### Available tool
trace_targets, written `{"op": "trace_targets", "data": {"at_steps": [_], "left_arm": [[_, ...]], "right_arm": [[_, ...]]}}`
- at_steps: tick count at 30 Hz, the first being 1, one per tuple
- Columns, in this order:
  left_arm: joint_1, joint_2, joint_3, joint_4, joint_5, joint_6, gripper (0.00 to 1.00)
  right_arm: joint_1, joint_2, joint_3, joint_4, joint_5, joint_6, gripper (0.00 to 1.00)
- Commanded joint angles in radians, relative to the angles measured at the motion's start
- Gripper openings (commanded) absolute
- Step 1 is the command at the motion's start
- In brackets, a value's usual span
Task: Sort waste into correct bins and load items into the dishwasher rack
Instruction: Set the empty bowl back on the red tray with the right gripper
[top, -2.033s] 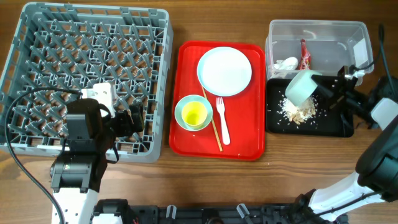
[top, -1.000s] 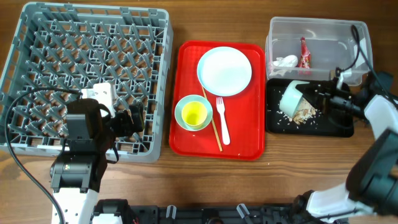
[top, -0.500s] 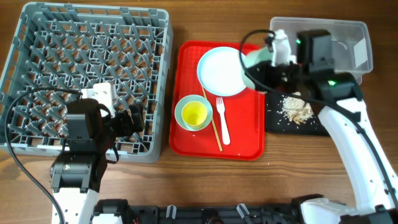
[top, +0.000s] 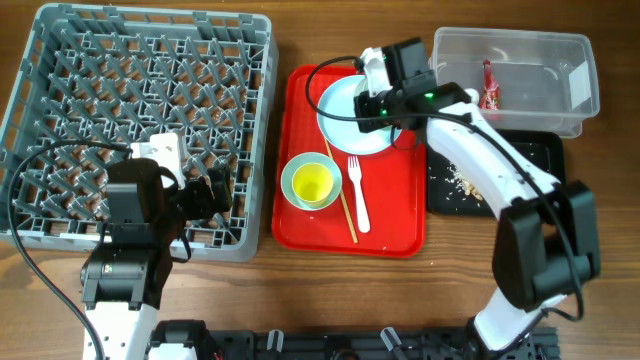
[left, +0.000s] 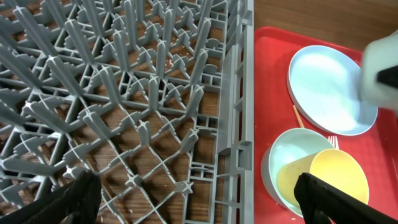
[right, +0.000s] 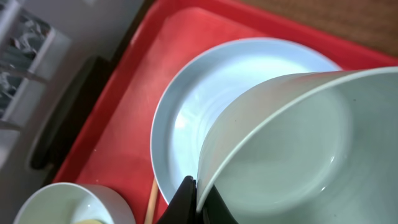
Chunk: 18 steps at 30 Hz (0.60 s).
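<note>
My right gripper (top: 372, 98) is shut on the rim of a pale green bowl (right: 292, 149) and holds it tilted above the white plate (top: 362, 122) on the red tray (top: 300, 215). The second green bowl (top: 296, 175), with the yellow cup (top: 313, 183) in it, sits on the tray's front left, beside the chopstick (top: 342, 205) and white fork (top: 358, 195). My left gripper (left: 199, 205) is open and empty over the front right corner of the grey rack (top: 90, 60). Food scraps (top: 466, 181) lie in the black tray (top: 545, 165). The red wrapper (top: 488, 88) lies in the clear tub (top: 520, 45). The tissue is hidden.
The rack fills the left side and the tub and black tray stand at the right. My right arm reaches across from the right front over the black tray. Bare wooden table runs along the front edge.
My right arm has swung left with the green bowl, from over the black tray to above the white plate. The left arm has not moved.
</note>
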<state>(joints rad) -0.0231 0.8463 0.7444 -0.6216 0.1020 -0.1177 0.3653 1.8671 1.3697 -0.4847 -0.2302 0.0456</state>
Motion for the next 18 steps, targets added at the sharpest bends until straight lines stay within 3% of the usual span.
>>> {"op": "trace_targets", "data": {"at_steps": [1, 7, 10, 13, 16, 18], "left_arm": [[0.008, 0.001, 0.019, 0.004, 0.009, -0.002, 1.00], [0.008, 0.001, 0.019, 0.004, 0.009, -0.002, 1.00], [0.008, 0.001, 0.019, 0.004, 0.009, -0.002, 1.00], [0.008, 0.001, 0.019, 0.004, 0.009, -0.002, 1.00], [0.008, 0.001, 0.019, 0.004, 0.009, -0.002, 1.00], [0.008, 0.001, 0.019, 0.004, 0.009, -0.002, 1.00]], "right_arm": [[0.037, 0.074, 0.014, 0.009, 0.009, -0.016, 0.04], [0.073, 0.113, 0.014, -0.010, -0.014, 0.033, 0.06], [0.073, 0.100, 0.014, -0.019, -0.032, 0.063, 0.20], [0.073, 0.062, 0.016, -0.051, -0.032, 0.063, 0.24], [0.073, -0.009, 0.031, -0.103, -0.032, 0.063, 0.38], [0.073, -0.082, 0.054, -0.147, -0.032, 0.080, 0.41]]}}
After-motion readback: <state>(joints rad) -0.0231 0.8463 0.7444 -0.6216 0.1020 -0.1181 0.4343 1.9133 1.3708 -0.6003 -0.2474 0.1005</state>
